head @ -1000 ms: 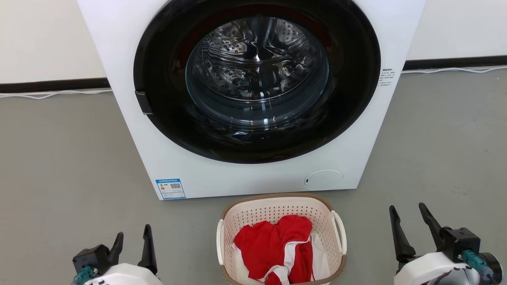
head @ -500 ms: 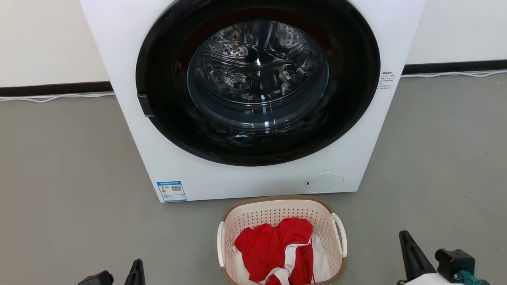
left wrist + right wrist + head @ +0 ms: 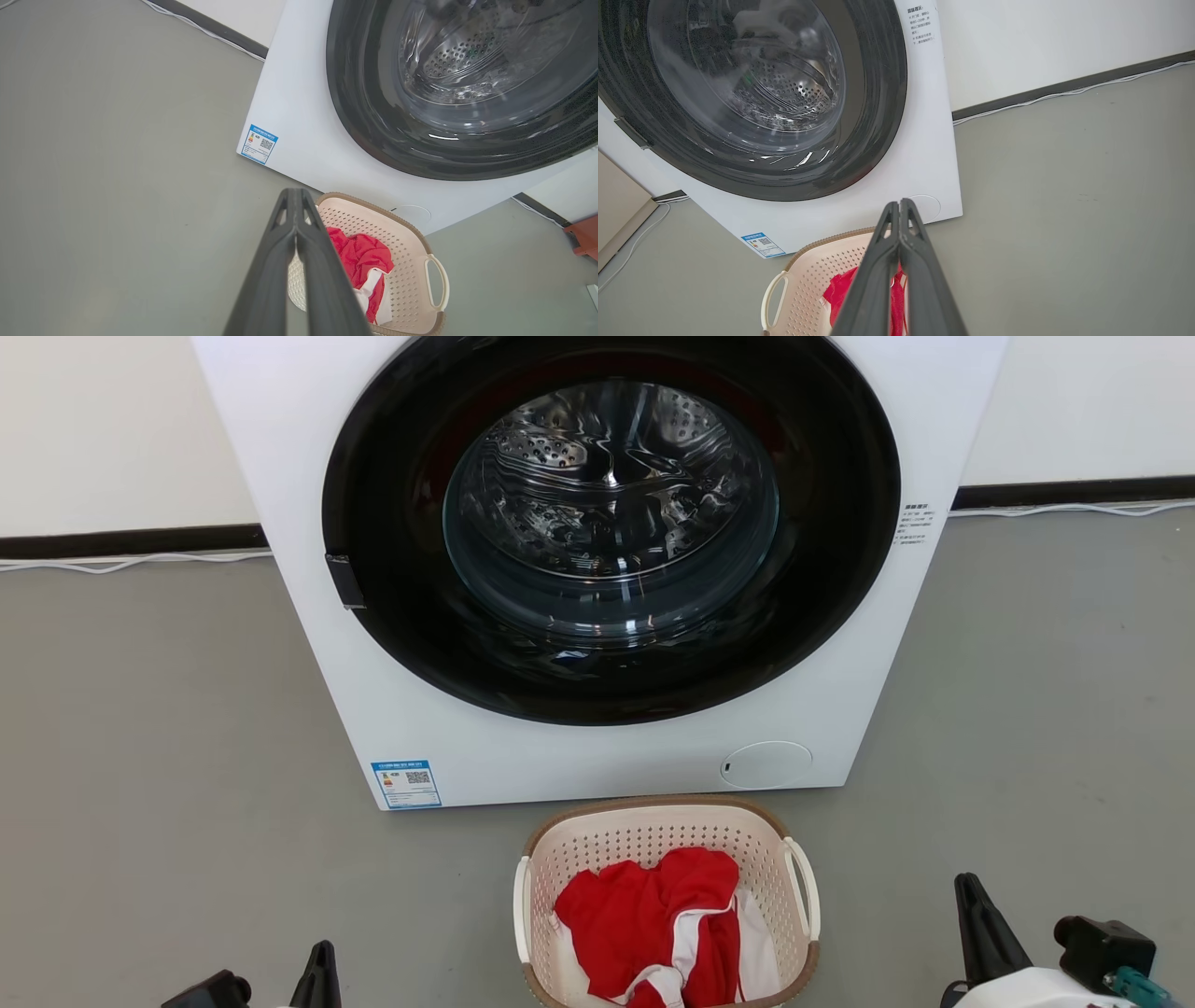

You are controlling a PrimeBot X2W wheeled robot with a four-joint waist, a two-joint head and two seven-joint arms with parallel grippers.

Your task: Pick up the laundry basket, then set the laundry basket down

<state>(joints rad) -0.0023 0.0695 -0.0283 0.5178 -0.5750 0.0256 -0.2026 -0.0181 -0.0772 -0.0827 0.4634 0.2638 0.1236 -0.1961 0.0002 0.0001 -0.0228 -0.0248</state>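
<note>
Head view: laundry basket (image 3: 653, 829) stands on the grey floor (image 3: 168, 728) at 6 o'clock, just in front of the washing machine (image 3: 579, 767), with a red-and-white garment (image 3: 644, 915) inside. At 7 o'clock the left gripper (image 3: 323, 959), at 5 o'clock the right gripper (image 3: 969, 896), both clear of the basket.

Left wrist view: fingers (image 3: 275, 261) pressed together, empty. Basket at 5 o'clock.

Right wrist view: fingers together, empty. Basket at 7 o'clock.

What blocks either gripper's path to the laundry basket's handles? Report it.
Nothing visible does. Only bare grey floor lies between the left gripper, the right gripper and the cream-white perforated plastic laundry basket with its brown rim; both grippers are shut.
</note>
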